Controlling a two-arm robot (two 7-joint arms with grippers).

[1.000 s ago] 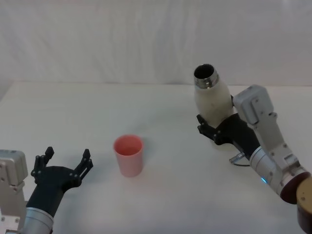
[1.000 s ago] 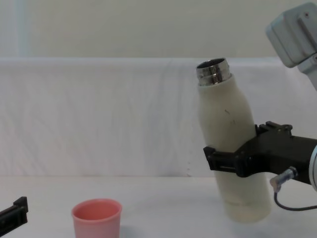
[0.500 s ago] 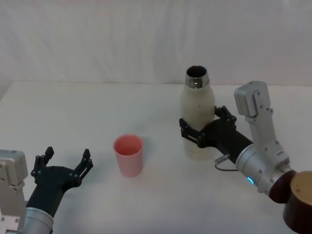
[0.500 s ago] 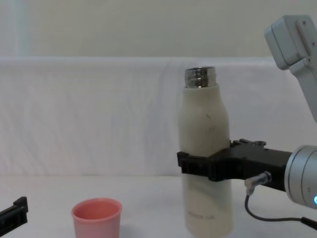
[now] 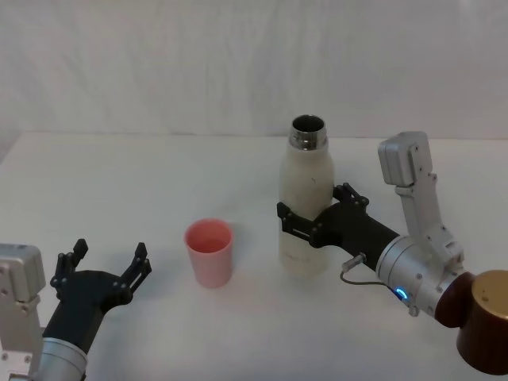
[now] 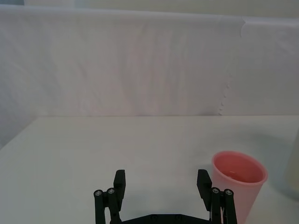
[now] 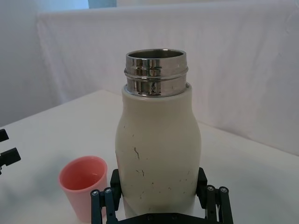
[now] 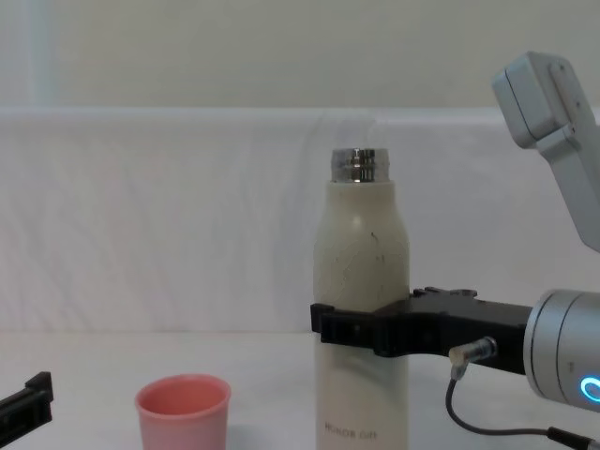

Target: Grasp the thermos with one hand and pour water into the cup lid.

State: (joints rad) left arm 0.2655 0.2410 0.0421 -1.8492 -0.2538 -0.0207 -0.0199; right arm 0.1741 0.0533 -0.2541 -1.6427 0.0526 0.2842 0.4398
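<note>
My right gripper (image 5: 305,226) is clamped around the upright thermos (image 5: 304,200), its open neck pointing straight up. The cup lid (image 5: 209,252) stands just to its left; my left gripper (image 5: 105,266) waits open beyond it.

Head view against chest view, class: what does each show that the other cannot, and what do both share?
Head view alone: the open left pincer near the table's left front, and down the thermos mouth. Chest view alone: faint lettering low on the thermos's side. Both: the upright thermos clamped in the right pincer, and the cup lid standing apart on its left.
</note>
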